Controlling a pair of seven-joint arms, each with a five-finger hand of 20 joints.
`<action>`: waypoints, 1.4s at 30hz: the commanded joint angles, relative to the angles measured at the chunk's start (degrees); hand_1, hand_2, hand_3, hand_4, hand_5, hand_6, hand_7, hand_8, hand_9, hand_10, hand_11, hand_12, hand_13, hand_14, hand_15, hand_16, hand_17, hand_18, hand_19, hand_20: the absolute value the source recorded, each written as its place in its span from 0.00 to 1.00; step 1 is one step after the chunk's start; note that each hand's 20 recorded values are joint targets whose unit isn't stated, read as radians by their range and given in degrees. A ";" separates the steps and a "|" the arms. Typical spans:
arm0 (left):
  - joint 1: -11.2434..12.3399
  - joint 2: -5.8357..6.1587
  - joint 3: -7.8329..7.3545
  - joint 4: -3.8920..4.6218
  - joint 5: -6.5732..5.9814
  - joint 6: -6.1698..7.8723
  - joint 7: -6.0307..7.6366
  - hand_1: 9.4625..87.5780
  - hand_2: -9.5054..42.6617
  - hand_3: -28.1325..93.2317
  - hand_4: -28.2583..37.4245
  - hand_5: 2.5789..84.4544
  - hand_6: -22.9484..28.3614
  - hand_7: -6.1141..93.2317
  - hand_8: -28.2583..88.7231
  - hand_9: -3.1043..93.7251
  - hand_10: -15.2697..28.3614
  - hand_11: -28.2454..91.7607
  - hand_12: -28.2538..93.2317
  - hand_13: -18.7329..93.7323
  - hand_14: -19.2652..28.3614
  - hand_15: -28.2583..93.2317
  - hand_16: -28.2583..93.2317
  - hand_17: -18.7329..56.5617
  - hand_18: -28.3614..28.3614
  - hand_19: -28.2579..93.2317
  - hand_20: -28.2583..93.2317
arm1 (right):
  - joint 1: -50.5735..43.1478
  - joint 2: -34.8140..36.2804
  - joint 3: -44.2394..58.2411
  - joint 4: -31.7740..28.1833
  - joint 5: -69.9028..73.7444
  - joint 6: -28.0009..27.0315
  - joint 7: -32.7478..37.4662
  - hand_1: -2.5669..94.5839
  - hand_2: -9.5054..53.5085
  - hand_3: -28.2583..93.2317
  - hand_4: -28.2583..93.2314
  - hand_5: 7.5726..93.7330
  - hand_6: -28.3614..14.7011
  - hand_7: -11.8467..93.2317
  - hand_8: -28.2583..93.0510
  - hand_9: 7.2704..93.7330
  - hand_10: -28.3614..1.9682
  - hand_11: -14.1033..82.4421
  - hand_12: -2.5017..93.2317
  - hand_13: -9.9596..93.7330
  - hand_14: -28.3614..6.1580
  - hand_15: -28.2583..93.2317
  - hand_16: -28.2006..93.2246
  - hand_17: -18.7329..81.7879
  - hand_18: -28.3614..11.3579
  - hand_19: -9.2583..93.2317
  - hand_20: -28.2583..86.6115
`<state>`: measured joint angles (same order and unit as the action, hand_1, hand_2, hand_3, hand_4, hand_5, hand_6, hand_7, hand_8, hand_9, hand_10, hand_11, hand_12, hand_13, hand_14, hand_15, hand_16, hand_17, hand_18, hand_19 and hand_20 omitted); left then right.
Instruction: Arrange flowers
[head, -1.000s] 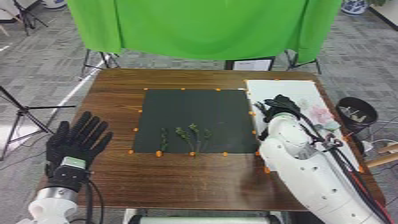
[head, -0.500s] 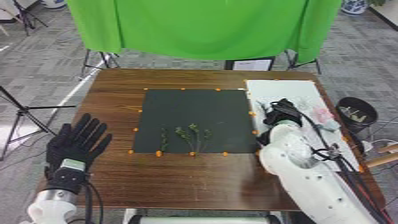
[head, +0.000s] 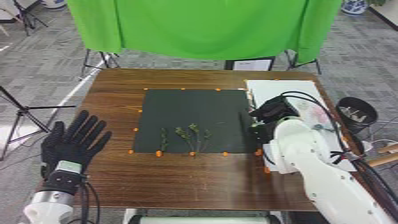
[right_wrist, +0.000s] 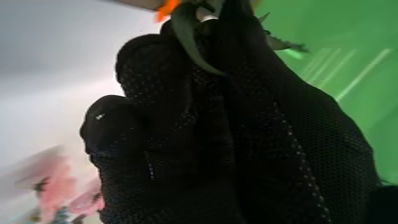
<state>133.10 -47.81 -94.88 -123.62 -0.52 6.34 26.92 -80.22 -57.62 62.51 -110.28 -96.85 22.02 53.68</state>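
Note:
My right hand (head: 274, 111) is over the left edge of the white sheet (head: 271, 87), beside the dark mat (head: 191, 102), its fingers curled. In the right wrist view, the right hand (right_wrist: 222, 130) pinches a green stem (right_wrist: 185, 37) at its fingertips. Several green sprigs (head: 197, 134) lie on the lower part of the mat. Pink flowers (right_wrist: 58, 185) show blurred beyond the hand in the right wrist view. My left hand (head: 69, 145) is held at the table's left edge, fingers straight and spread, holding nothing.
Orange markers (head: 160, 153) line the mat and the sheet on the brown table (head: 204, 182). A black bin (head: 357, 111) stands off the table's right side. A green cloth (head: 204, 30) hangs behind the far edge. Cables loop over the right arm.
My right hand has moved left across the white sheet to the mat's right edge and has turned, its forearm following. The left hand has hardly moved.

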 joint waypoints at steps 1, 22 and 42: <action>1.26 0.65 -0.62 -0.56 0.01 0.21 1.18 0.22 0.38 0.83 0.00 0.48 0.62 0.17 0.18 0.39 0.69 0.38 0.33 0.39 0.73 0.50 0.19 0.16 0.76 0.50 0.32 | 0.05 -0.42 -4.24 -6.30 1.69 0.58 0.11 0.61 0.00 0.85 0.08 0.76 0.66 0.58 0.34 0.92 0.62 0.31 0.53 0.91 0.71 0.64 0.58 0.69 0.18 1.00 0.53; 1.06 0.34 -0.46 -1.12 -1.13 4.06 0.51 0.23 0.41 0.83 0.00 0.49 0.62 0.18 0.18 0.40 0.70 0.40 0.33 0.40 0.73 0.52 0.19 0.16 0.76 0.51 0.32 | -2.31 -3.41 -10.69 -2.05 -9.01 0.26 11.12 0.59 0.00 0.84 0.07 0.73 0.62 0.60 0.34 0.88 0.57 0.35 0.52 0.89 0.61 0.68 0.51 0.68 0.14 1.00 0.54; 2.14 0.63 -0.90 -1.36 -3.07 3.21 1.75 0.23 0.41 0.83 0.00 0.50 0.62 0.18 0.17 0.40 0.70 0.40 0.33 0.40 0.73 0.52 0.19 0.16 0.76 0.52 0.32 | -4.38 -1.65 -11.47 -6.05 -15.67 -4.60 7.08 0.47 0.00 0.86 0.08 0.71 0.49 0.31 0.24 0.79 0.35 0.40 0.25 0.87 0.52 0.65 0.45 0.67 0.14 1.00 0.47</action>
<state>134.31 -47.04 -95.36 -124.44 -3.11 9.78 28.42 -84.15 -59.61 51.32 -114.94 -109.14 19.39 60.15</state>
